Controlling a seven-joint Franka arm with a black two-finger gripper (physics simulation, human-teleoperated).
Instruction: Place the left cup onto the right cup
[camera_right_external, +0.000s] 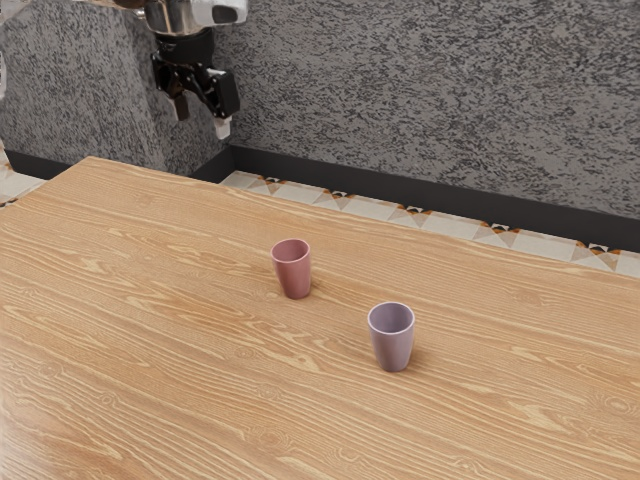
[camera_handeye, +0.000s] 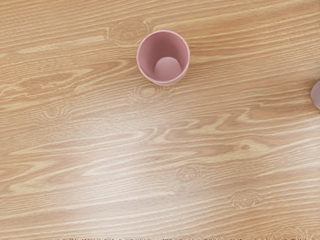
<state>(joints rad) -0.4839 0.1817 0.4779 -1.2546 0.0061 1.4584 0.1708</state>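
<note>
Hovers high over the far edge of the light-grained wooden table (camera_right_external: 140, 330) with the black two-finger hand (camera_right_external: 203, 113) spread and empty. Finds the dusty-pink tapered cup (camera_right_external: 291, 267) (camera_handeye: 163, 57) upright mid-table, well apart from the lilac tapered cup (camera_right_external: 391, 336) (camera_handeye: 316, 95) toward the exterior view's right. Risks clipping the pink cup's rim on descent and tipping it, or pinching near the lip and seating it askew on the lilac cup.

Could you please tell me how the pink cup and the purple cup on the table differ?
The pink cup is dusty rose; the purple cup is pale lilac. The pink cup stands farther back, toward the exterior view's left; the purple cup stands nearer, toward its right. Both stand upright and apart on the table.
</note>
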